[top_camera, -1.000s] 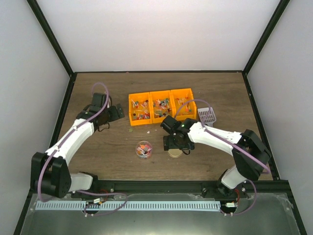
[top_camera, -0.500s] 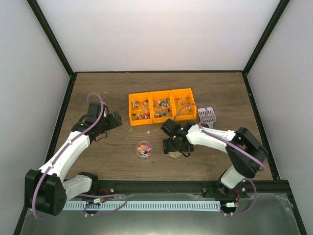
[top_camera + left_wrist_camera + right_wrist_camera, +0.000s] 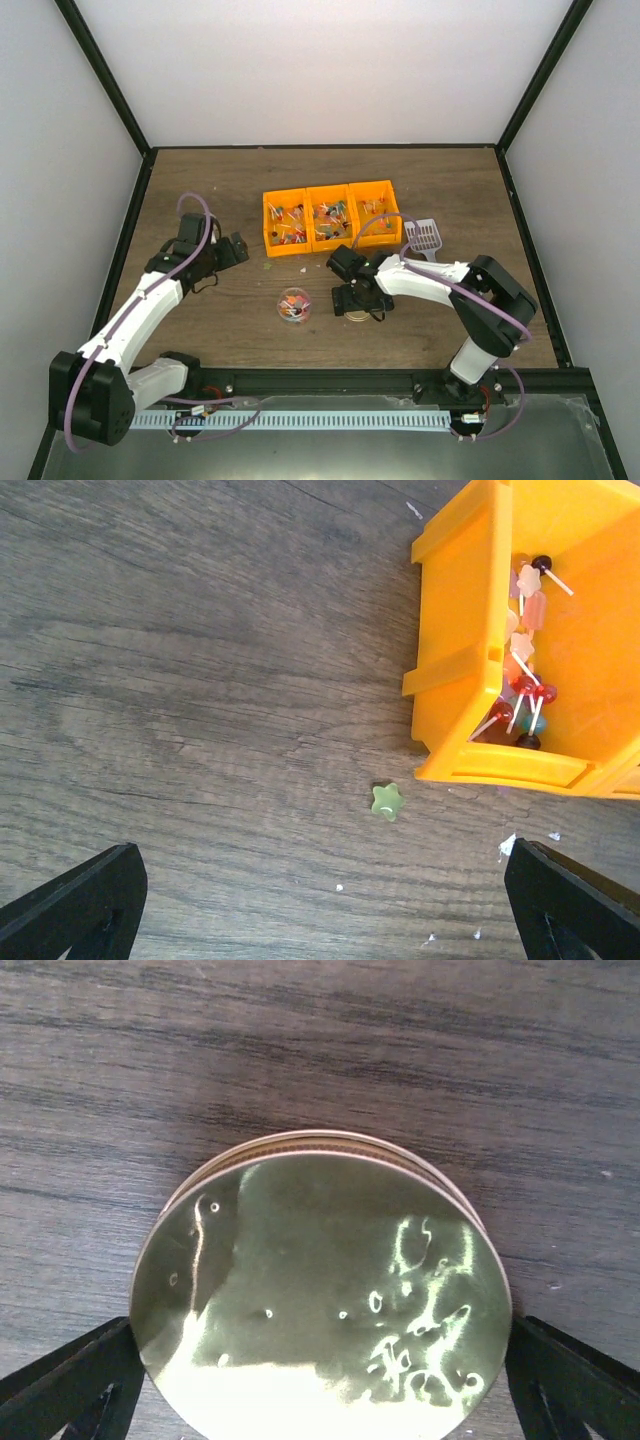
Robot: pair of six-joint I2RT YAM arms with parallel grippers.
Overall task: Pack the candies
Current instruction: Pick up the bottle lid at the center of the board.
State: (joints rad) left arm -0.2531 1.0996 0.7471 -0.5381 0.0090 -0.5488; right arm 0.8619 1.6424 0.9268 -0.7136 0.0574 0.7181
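Left claw: fingers spread wide, nothing between them; it hangs over bare wood-grain surface just left of the leftmost orange bin.
The candies: most lie in the three orange bins, which stand side by side at mid-surface; they are mixed colours, several on thin white sticks.
A further batch fills a small clear round jar standing near the front, apart from the bins.
One pale green star-shaped candy lies loose on the surface just beside the leftmost bin's front corner; small white scraps lie near it.
Right claw: set over a round gold lid just right of the jar; one finger stands at each side of the lid's rim; whether they press it cannot be told.
A pale scoop lies just right of the bins.
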